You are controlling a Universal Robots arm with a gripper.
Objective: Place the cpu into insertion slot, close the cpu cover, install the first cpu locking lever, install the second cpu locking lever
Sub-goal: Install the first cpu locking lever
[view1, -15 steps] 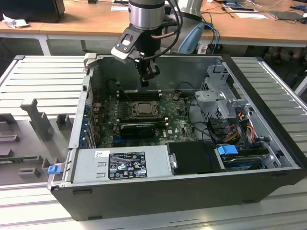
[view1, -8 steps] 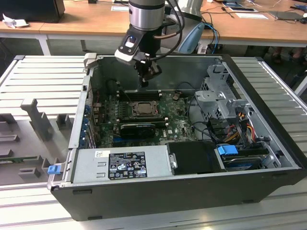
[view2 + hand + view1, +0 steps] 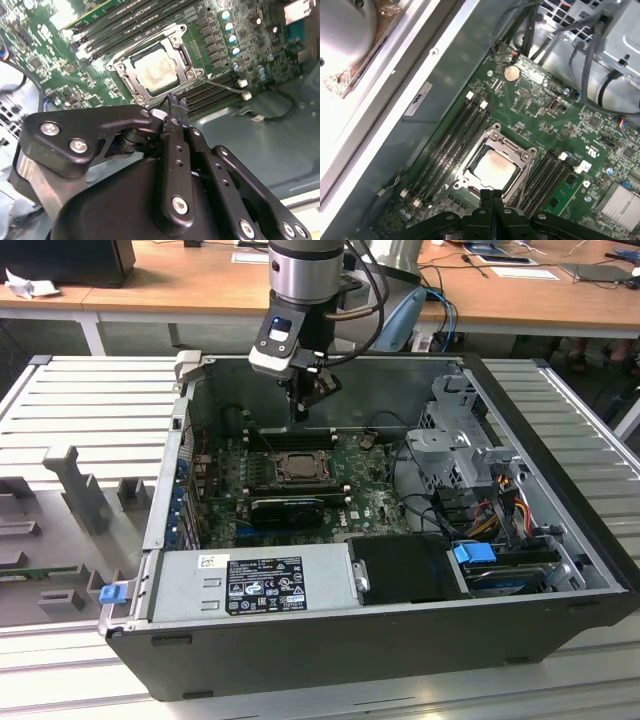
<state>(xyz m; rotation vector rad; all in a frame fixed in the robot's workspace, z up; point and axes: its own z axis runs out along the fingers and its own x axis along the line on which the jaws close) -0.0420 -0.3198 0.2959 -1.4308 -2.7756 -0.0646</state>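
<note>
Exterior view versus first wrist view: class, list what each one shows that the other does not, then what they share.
Exterior view: the whole open computer case, its labelled power supply and the drive cage. First wrist view: the coin cell battery on the motherboard. Both: the cpu seated in the insertion slot under the closed cpu cover, with the shut end effector close by.

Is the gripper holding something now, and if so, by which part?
Nothing is held. The gripper is shut and empty; the cpu lies under the closed cpu cover.
</note>
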